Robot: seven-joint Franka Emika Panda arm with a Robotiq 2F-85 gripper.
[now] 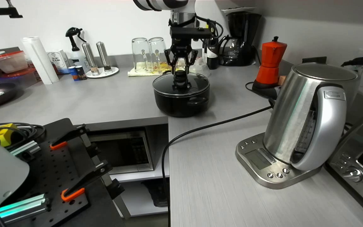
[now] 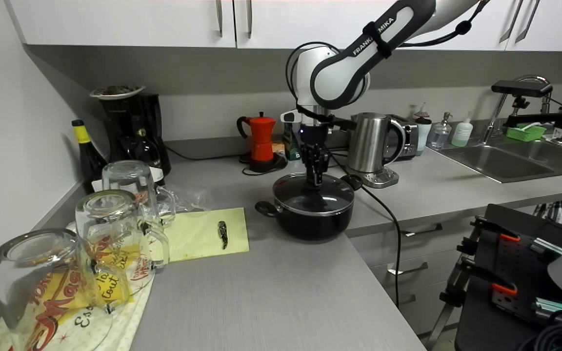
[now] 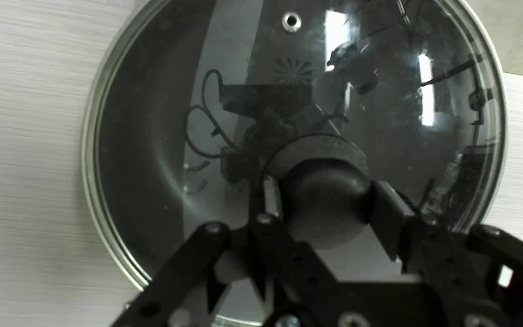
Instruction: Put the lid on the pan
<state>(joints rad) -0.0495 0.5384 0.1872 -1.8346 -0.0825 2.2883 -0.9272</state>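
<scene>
The black pan (image 1: pixel 175 107) stands on the counter near its inner corner, its side handles showing in both exterior views. Level across its top lies the glass lid (image 2: pixel 291 192), its metal rim meeting the pan's rim with no gap that I can make out. From straight above, my gripper (image 1: pixel 181 72) reaches down to the lid's centre. In the wrist view, the black knob (image 3: pixel 325 204) sits between the two fingers (image 3: pixel 391 213), which press against its sides. The clear glass fills most of that view; the pan's inside is hard to see through the reflections.
A steel kettle (image 1: pixel 307 119) and a red moka pot (image 2: pixel 261 139) stand on the counter around the pan. Its black power cord (image 1: pixel 213 122) runs close by the pan. Upturned glass mugs (image 2: pixel 110 229) stand on a cloth. The counter edge (image 1: pixel 131 121) passes near the pan.
</scene>
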